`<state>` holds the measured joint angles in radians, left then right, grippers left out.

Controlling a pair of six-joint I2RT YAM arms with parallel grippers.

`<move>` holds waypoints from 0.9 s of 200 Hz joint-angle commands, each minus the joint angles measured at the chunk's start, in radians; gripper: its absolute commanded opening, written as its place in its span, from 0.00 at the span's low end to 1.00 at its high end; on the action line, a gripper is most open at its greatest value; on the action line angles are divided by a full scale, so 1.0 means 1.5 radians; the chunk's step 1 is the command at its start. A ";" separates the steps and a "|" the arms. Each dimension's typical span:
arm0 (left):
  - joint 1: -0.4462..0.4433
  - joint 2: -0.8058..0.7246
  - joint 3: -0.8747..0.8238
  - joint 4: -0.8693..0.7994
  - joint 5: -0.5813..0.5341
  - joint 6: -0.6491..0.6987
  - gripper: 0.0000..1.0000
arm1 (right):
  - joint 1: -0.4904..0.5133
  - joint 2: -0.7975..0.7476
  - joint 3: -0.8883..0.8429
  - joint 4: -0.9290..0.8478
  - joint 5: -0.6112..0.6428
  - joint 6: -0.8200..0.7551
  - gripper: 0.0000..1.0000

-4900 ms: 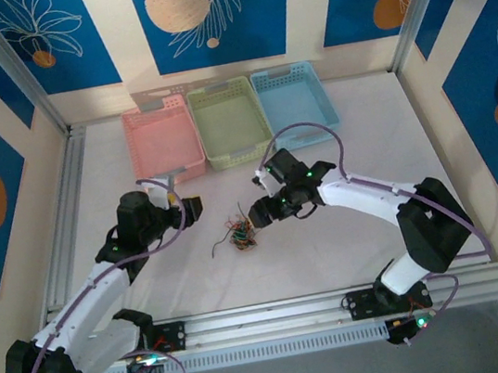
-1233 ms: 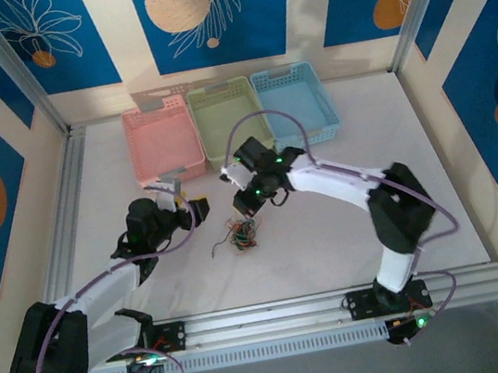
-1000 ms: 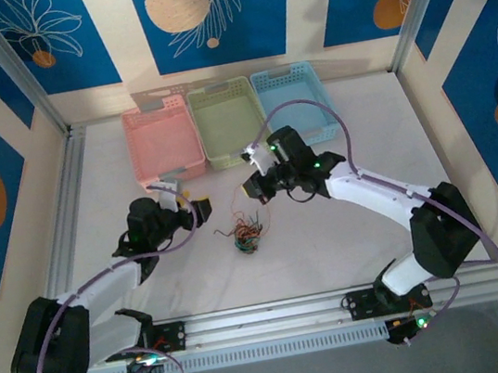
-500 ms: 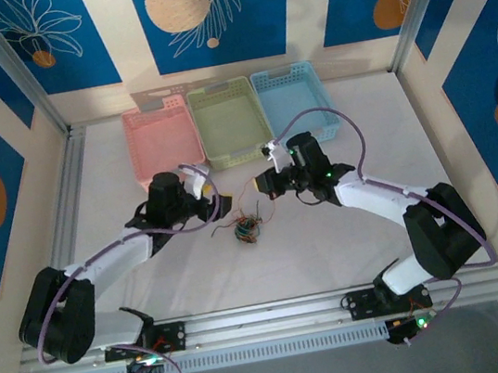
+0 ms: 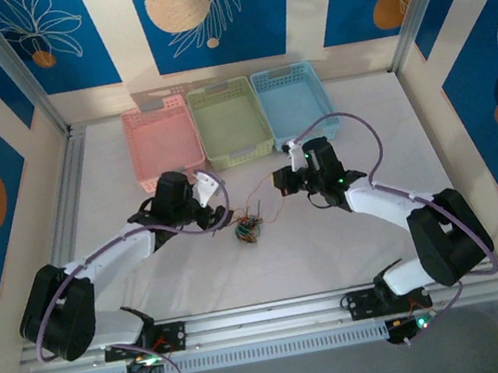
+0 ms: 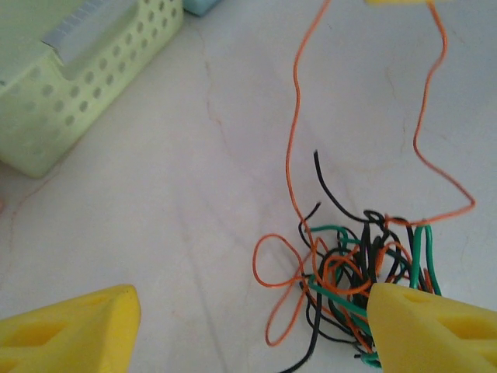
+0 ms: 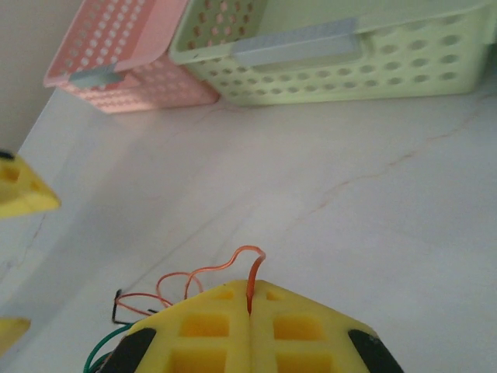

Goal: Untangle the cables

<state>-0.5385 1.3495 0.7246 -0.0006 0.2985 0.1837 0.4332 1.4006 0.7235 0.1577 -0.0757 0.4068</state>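
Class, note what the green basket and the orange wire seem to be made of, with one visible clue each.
Green basket: looks like moulded plastic, matte pastel, walls pierced with regular holes. Orange wire: probably a metal core in smooth plastic insulation; thin, holding springy bends.

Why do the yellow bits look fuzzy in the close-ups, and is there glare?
Left wrist view: the left claw sits nearest the lens, so its yellow fingers look soft, while the clump of thin coloured wires looks crisp. Right wrist view: the right claw, pinching an orange wire, is also soft. Top external view: even light, faint shadows, no glare.
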 commanded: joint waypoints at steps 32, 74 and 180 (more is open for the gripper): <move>-0.042 0.040 0.025 -0.046 -0.068 0.159 0.74 | -0.017 -0.010 -0.009 0.026 0.037 0.035 0.00; -0.049 0.048 0.003 -0.063 -0.086 0.254 0.75 | -0.016 0.007 0.004 0.006 0.051 0.038 0.00; -0.051 0.147 0.046 -0.118 -0.085 0.293 0.73 | -0.010 0.034 0.029 -0.019 0.053 0.032 0.00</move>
<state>-0.6090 1.5425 0.7490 -0.1589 0.1814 0.5880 0.4122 1.4414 0.7387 0.1505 -0.0032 0.4538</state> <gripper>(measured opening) 0.736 0.060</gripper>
